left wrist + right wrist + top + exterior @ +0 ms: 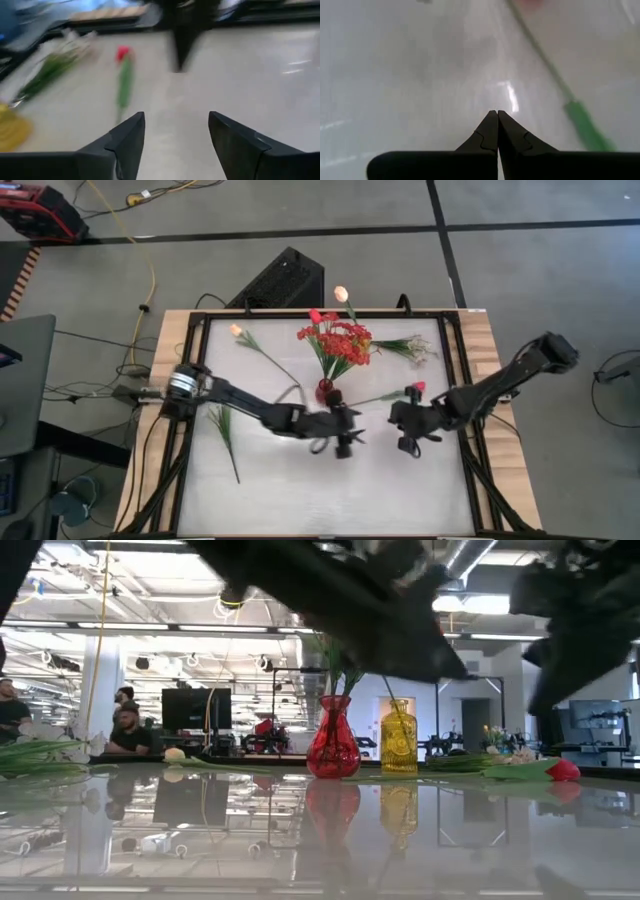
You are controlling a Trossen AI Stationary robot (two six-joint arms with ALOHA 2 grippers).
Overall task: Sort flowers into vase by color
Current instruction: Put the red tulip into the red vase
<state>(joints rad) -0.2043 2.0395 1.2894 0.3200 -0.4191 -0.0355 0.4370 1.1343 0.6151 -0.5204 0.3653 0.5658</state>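
High view: both arms over mid-table, neither holding anything. Left gripper [343, 442] sits just in front of the red vase [325, 389], fingers [127, 137] spread apart with only bare table between them. Right gripper [407, 438] is closed tight, fingertips touching, empty — a green stem [580, 122] lies just off to one side of it.

Step in hand looks like the approach to the next pick. Likely target is the red tulip [416, 388] lying flat between the two grippers, stem pointing toward the red vase. Left wrist view shows it ahead of the open fingers, not yet between them.

Next move calls for: line the open fingers across the stem, come down, close, lift, then drop it stem-first into the red vase, which already holds a bunch of red blossoms [335, 337].

Other flowers left on the table:
- pale tulip [237, 331] at the far left
- white sprig [415, 347] at the far right
- a green sprig [224, 427] near the left arm

Yellow vase [398, 737] stands beside the red one in the low view — it seems to hold only a stem or two, hard to tell.

In the way: the right gripper sits near the tulip, and the full red bunch crowds the vase mouth
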